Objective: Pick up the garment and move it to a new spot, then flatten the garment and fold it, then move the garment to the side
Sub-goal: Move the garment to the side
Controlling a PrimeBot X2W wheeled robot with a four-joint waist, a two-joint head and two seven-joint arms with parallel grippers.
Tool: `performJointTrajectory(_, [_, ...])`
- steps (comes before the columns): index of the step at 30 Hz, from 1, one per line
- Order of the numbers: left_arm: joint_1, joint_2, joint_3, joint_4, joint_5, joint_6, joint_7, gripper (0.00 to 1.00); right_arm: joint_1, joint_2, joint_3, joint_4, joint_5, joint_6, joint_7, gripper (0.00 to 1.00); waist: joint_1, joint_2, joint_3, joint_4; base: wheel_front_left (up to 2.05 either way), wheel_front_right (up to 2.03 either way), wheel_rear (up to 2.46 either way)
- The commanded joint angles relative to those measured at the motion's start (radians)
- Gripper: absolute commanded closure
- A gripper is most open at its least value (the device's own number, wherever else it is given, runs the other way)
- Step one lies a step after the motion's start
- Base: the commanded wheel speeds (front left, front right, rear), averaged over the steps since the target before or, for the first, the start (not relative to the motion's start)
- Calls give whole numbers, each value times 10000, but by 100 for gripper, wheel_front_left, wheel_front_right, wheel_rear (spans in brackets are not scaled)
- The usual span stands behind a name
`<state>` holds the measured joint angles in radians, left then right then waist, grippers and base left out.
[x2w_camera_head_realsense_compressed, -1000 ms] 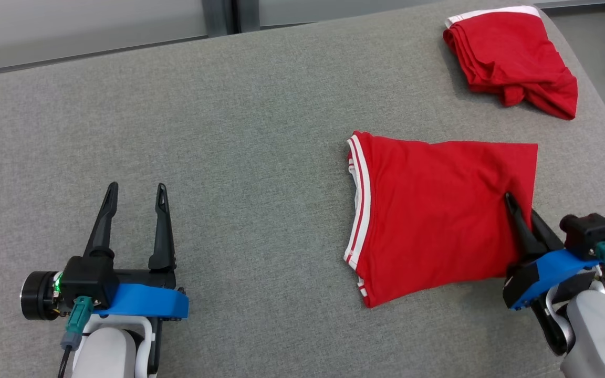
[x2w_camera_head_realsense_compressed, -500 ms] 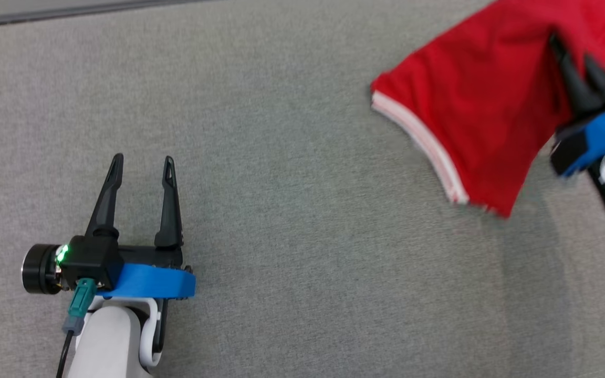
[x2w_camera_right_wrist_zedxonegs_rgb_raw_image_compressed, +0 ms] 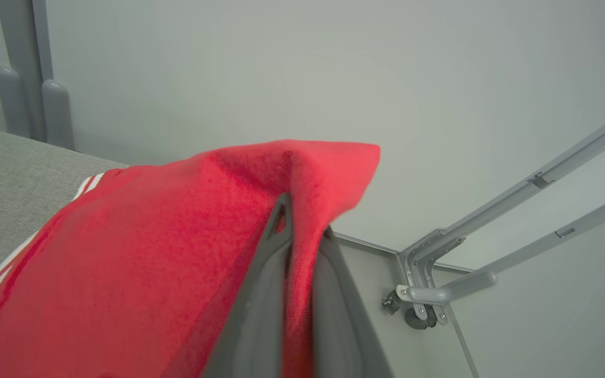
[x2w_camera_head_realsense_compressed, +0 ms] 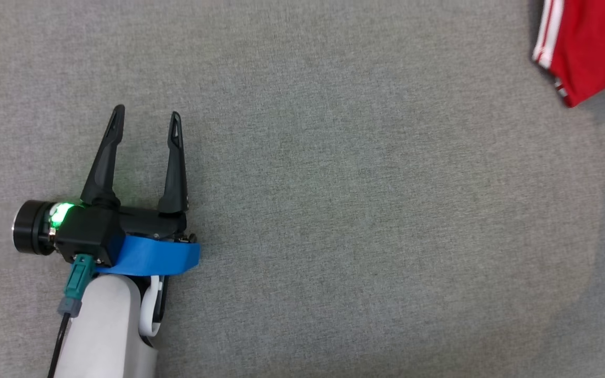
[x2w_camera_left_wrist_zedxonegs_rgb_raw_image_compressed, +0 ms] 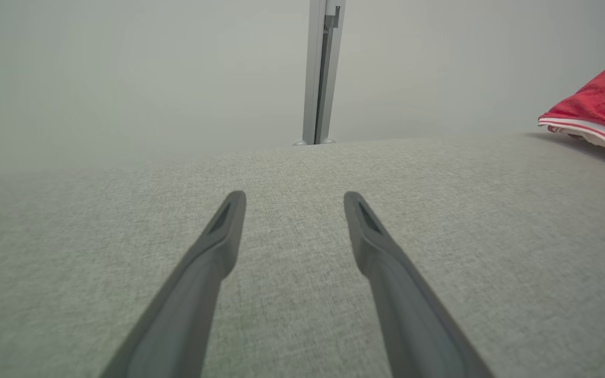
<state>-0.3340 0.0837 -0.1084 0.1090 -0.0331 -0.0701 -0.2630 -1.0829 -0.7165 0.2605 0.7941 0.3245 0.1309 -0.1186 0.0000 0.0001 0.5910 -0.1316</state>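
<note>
The garment [x2w_camera_head_realsense_compressed: 591, 47] is red with white stripes along one hem, and a corner of it hangs at the top right of the head view, casting a shadow on the grey surface. In the right wrist view my right gripper [x2w_camera_right_wrist_zedxonegs_rgb_raw_image_compressed: 302, 220] is shut on a fold of the garment [x2w_camera_right_wrist_zedxonegs_rgb_raw_image_compressed: 150, 236], which drapes over and to the left of the fingers. My left gripper [x2w_camera_head_realsense_compressed: 147, 113] rests at the lower left, open with nothing between its fingers [x2w_camera_left_wrist_zedxonegs_rgb_raw_image_compressed: 218, 247]. A red striped cloth edge [x2w_camera_left_wrist_zedxonegs_rgb_raw_image_compressed: 602, 110] lies at the right of the left wrist view; I cannot tell whether it is the same garment.
The grey fabric surface [x2w_camera_head_realsense_compressed: 334, 210] spreads wide between the left gripper and the garment. A pale wall with a grey post [x2w_camera_left_wrist_zedxonegs_rgb_raw_image_compressed: 323, 73] stands behind it. Beyond the surface's right edge is a metal frame with a caster [x2w_camera_right_wrist_zedxonegs_rgb_raw_image_compressed: 423, 304].
The head camera has shifted. My right gripper has lifted the flat-lying garment off the surface and carried it up and right, out past the head view's edge. The left gripper stays open.
</note>
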Motion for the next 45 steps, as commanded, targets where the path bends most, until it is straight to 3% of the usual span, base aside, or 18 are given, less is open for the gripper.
performJointTrajectory(1, [-176,55,9,-2,84,17,-20,0,-296,-150,64,220,34,-1,-43,100,0,-1,133,34,0,0,0])
performJointTrajectory(6, [-279,157,-70,-152,115,8,-6,0,-1010,-685,455,1315,20,-3,173,100,0,-1,380,11,0,0,0])
performJointTrajectory(11, [-352,257,-115,-228,142,27,4,0,-1660,-596,777,2256,-141,-3,473,100,0,-1,596,11,0,0,0])
performJointTrajectory(12, [-365,267,-125,-227,141,29,4,0,-1765,-573,790,2456,-194,-3,522,92,0,-1,629,33,0,0,0])
performJointTrajectory(13, [-378,272,-131,-223,132,33,4,0,-1878,-571,770,2643,-212,-3,539,67,0,-1,664,64,0,0,0])
performJointTrajectory(14, [-393,278,-126,-229,121,46,5,0,-1989,-555,742,2809,-253,-3,480,18,0,-1,692,89,0,0,0])
performJointTrajectory(15, [-399,284,-121,-239,110,67,5,0,-2091,-529,700,2956,-306,-4,397,0,0,-1,713,110,0,0,0])
performJointTrajectory(24, [-204,330,-61,-162,-40,166,5,0,-2497,-222,587,3966,-677,-3,-288,0,0,-1,473,212,0,0,0])
performJointTrajectory(32, [115,262,53,-79,-254,246,-9,0,-1985,431,466,3870,-640,-3,-1257,0,0,-1,-434,183,0,0,0])
performJointTrajectory(36, [546,274,240,13,-381,320,-11,0,-1336,1098,359,2998,-400,-1,-1462,0,0,-1,-1166,90,0,0,0])
performJointTrajectory(45, [1622,142,533,225,-671,426,-20,0,1838,2716,-467,-753,-373,-1,-1469,0,0,-1,-2865,152,0,0,0])
